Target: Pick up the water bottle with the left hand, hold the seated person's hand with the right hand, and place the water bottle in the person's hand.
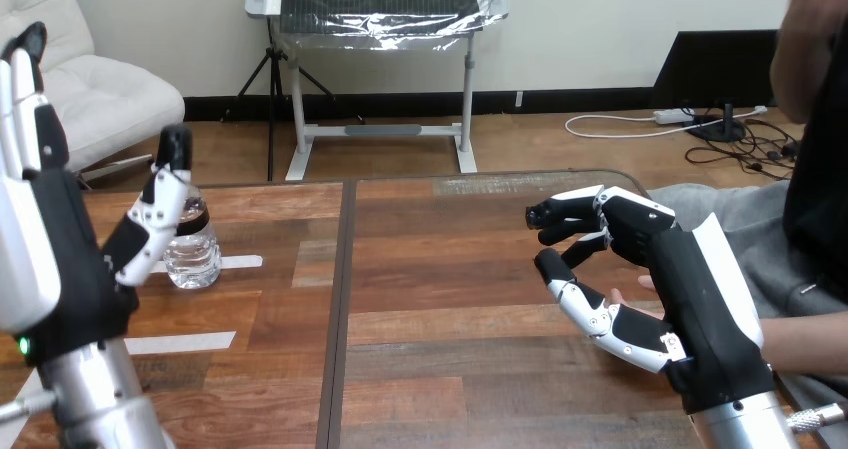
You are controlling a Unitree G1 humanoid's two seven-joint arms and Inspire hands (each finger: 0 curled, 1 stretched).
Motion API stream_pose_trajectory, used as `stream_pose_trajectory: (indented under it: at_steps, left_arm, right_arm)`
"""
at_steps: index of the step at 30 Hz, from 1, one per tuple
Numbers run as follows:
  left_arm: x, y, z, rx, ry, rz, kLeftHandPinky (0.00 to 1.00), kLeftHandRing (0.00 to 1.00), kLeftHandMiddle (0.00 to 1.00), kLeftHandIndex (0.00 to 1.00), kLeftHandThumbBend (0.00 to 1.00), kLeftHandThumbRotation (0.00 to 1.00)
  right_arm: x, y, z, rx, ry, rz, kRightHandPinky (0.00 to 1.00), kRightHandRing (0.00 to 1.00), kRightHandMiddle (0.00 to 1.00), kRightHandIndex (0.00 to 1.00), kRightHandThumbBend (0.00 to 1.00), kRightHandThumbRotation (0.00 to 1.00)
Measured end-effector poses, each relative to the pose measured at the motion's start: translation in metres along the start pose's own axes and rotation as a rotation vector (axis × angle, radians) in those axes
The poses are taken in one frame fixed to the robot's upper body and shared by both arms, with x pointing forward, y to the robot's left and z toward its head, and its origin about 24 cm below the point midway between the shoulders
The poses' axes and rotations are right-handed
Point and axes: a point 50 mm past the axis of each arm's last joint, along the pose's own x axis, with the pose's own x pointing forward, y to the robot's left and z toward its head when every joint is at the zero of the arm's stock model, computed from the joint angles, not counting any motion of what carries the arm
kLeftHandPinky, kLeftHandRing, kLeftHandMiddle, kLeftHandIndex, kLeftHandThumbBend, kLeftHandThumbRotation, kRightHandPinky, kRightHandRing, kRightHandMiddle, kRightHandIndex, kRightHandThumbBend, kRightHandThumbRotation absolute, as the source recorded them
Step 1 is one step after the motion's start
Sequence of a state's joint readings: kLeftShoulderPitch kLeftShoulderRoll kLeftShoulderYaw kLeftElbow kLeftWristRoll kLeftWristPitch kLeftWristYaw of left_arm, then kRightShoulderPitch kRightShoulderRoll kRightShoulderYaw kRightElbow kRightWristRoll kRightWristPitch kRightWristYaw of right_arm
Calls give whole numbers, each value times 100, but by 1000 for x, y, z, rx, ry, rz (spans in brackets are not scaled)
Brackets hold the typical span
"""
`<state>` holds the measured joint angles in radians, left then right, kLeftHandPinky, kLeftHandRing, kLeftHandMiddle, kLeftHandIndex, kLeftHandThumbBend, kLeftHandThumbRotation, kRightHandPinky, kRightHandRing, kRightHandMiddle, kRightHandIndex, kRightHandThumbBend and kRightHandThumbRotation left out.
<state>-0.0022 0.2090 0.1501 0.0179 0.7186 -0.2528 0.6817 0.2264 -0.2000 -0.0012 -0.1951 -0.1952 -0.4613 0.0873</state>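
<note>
The water bottle (193, 254) stands upright on the surface (450, 309), not yet picked up. My left robot hand (45, 259) is just left of it, spread wide, thumb crossing the bottle's neck. I'd lower it and wrap the waist squarely before closing. Far right of the bottle, my right robot hand (690, 289) sits over the person's hand (628, 295) — whether it grips, I cannot tell.
</note>
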Motion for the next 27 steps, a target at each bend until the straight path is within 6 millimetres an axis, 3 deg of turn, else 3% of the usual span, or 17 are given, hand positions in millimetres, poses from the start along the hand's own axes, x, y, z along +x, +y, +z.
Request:
stream_pose_trajectory:
  at_steps: [7, 15, 27]
  left_arm:
    - [9, -7, -12, 107, 19, -46, 88, 92, 94, 92, 61, 75]
    - [19, -14, -26, 216, 17, -110, 89, 90, 91, 89, 59, 71]
    - [37, -24, -40, 341, 18, -198, 89, 89, 90, 86, 63, 70]
  right_arm:
    - [0, 0, 0, 2, 0, 0, 46, 59, 65, 60, 37, 0]
    - [0, 0, 0, 1, 0, 0, 46, 60, 65, 60, 38, 0]
    - [0, 0, 0, -3, 0, 2, 48, 61, 65, 60, 37, 0]
